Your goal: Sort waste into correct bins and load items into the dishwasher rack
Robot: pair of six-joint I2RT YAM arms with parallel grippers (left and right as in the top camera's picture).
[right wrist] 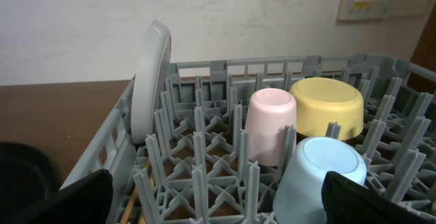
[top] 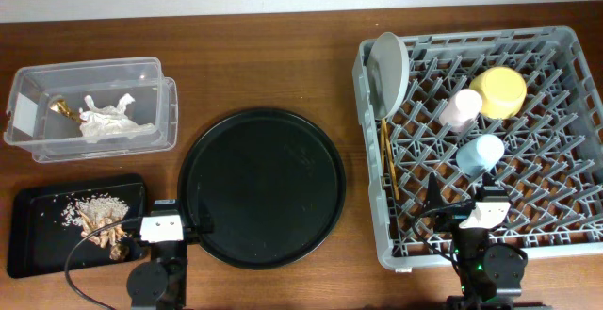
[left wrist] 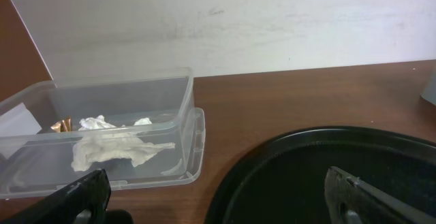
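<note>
The left gripper [left wrist: 216, 209] and right gripper [right wrist: 225, 209] are resting at the near edge, fingers apart, empty. Left of the left one, food scraps [top: 99, 214] are lying in the shallow black tray [top: 38, 244]. Ahead of the right one, the light-blue cup [right wrist: 320, 180], pink cup [right wrist: 271, 125], bowl [right wrist: 327, 108] and upright plate [right wrist: 150, 81] are standing in the dishwasher rack [right wrist: 204, 67], and the chopsticks [top: 385, 150] are pointing near-to-far. Far left, crumpled paper [top: 113, 117] is lying in the clear tub [top: 85, 70].

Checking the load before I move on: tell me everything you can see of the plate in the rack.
The round grey-white plate looks smooth and whole. It stands on edge among the pegs at the far left corner of the dishwasher rack, tilted, close by the left wall, its rim rising above it. The wooden chopsticks lie nearer; contact cannot be told.
</note>
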